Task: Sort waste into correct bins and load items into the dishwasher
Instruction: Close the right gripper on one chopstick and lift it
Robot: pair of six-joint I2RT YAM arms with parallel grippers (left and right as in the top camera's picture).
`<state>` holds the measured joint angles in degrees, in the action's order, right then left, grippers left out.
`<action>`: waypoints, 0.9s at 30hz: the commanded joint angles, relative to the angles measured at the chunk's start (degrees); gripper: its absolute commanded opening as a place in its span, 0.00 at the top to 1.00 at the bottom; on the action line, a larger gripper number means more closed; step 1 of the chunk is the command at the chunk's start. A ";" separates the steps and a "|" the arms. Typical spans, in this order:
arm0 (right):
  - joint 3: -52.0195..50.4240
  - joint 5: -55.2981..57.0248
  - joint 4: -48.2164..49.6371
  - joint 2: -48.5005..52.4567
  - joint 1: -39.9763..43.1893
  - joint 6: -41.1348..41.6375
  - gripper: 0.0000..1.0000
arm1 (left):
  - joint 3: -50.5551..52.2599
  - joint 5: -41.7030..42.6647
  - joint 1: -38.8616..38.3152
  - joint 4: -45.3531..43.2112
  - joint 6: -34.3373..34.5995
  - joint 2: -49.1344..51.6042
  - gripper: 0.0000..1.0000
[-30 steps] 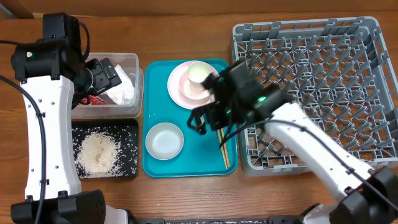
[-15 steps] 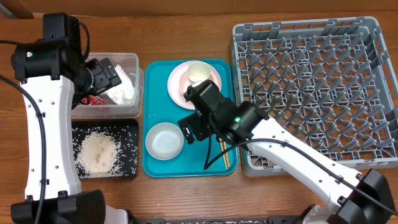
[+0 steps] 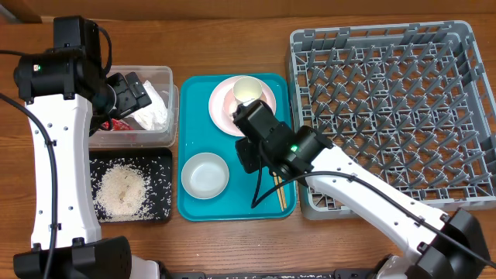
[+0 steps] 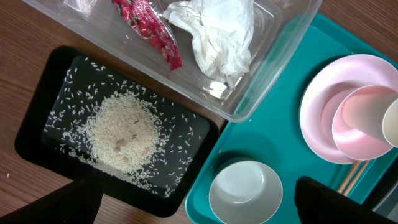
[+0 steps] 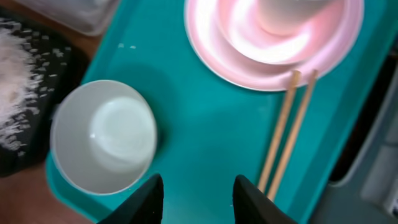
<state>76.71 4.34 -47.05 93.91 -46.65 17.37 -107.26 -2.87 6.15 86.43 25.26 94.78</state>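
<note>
- The grey rack (image 3: 387, 108) takes up the right side of the wooden surface (image 3: 232, 39), from the far-right corner down towards the near edge; none of its pegs holds anything.
- The clear tub (image 3: 167, 77) sits by the far-left part of the surface and holds the red wrapper (image 4: 149, 28) and the white napkin (image 4: 214, 34), which lie side by side.
- The black tray (image 4: 43, 106) lies just beside the tub, towards the near-left corner. The rice (image 4: 121, 130) is heaped at its middle, with loose grains scattered around the heap.
- The teal tray (image 3: 232, 205) lies mid-surface, between the bins and the rack.
- At the tray's far end the pink plate (image 4: 314, 118) carries the pink bowl (image 4: 348, 121), and the cream cup (image 3: 246, 91) stands in that bowl.
- The greenish-white bowl (image 3: 204, 175) stands upright near the tray's near-left corner.
- The chopsticks (image 5: 292, 124) lie side by side along the tray's right side, their far tips meeting the plate's rim.
- The right end effector (image 5: 200, 202) hangs over the teal tray between the greenish-white bowl and the chopsticks. Its fingers (image 5: 148, 200) are spread and grip nothing.
- The left end effector (image 3: 133, 93) hovers over the clear tub. Its fingers (image 4: 74, 202) are spread wide and grip nothing.
</note>
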 commanded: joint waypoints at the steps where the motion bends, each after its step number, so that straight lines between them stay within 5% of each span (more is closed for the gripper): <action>1: 0.50 6.05 -0.39 1.53 -0.22 4.00 0.62 | -0.09 -0.52 0.22 0.11 -0.85 0.11 0.00; 27: -0.74 9.92 1.42 11.67 1.38 6.88 0.68 | -0.09 -0.52 0.22 0.11 -0.85 0.11 0.00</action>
<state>76.69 12.27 -46.41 105.62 -45.87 23.75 -107.26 -2.85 6.15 86.43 25.26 94.78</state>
